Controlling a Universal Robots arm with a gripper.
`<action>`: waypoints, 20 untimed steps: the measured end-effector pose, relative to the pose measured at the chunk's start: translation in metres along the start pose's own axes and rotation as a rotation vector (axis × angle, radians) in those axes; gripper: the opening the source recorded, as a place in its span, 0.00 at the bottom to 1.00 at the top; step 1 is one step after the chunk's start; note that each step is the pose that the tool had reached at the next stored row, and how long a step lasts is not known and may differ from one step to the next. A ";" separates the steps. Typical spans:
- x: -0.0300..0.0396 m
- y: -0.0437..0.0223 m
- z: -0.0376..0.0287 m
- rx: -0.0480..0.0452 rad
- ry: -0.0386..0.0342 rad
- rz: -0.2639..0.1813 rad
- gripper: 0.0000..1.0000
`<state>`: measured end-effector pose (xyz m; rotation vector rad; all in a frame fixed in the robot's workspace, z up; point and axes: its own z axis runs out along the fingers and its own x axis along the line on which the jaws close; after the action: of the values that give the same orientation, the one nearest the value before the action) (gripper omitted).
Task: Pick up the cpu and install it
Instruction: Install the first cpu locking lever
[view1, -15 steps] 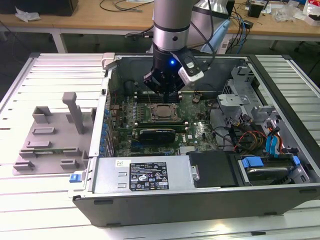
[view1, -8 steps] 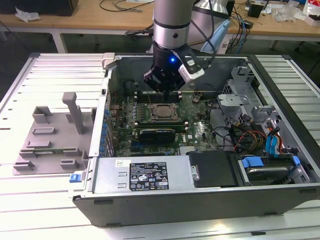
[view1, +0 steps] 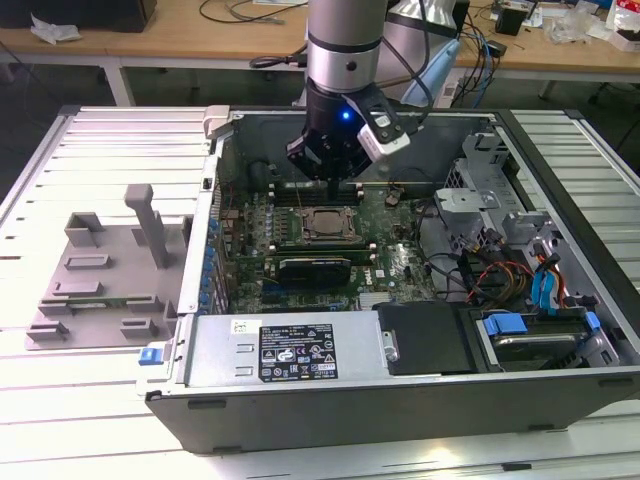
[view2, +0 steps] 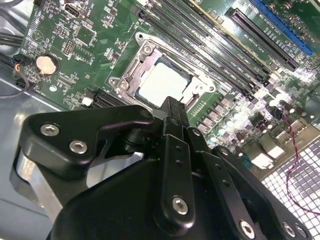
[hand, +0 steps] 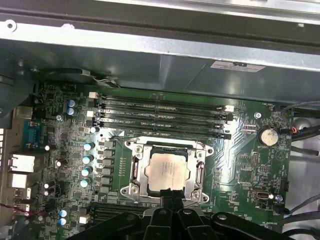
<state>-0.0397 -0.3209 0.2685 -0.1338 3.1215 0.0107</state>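
Black tool (hand: 170, 192) of mine hangs closed and empty just above the edge of the socket frame (hand: 135, 172). The cpu (hand: 167, 170) lies silvery inside that frame on the motherboard (hand: 240, 165). Seating it well, I judge, means flat, square to the frame, never forced.

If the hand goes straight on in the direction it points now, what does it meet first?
Probably the cpu, lying in its socket, near its edge: the hand points down at the motherboard there. Depth is unclear; the socket's frame may come first.
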 end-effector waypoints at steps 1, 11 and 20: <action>0.0000 0.0000 -0.0009 0.0000 0.0000 0.000 0.11; 0.0359 0.0035 -0.0016 0.0002 -0.0031 0.000 0.11; 0.0668 0.0063 -0.0018 -0.0688 -0.0111 -0.001 0.11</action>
<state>-0.1069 -0.3203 0.2691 -0.1354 3.1110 0.1185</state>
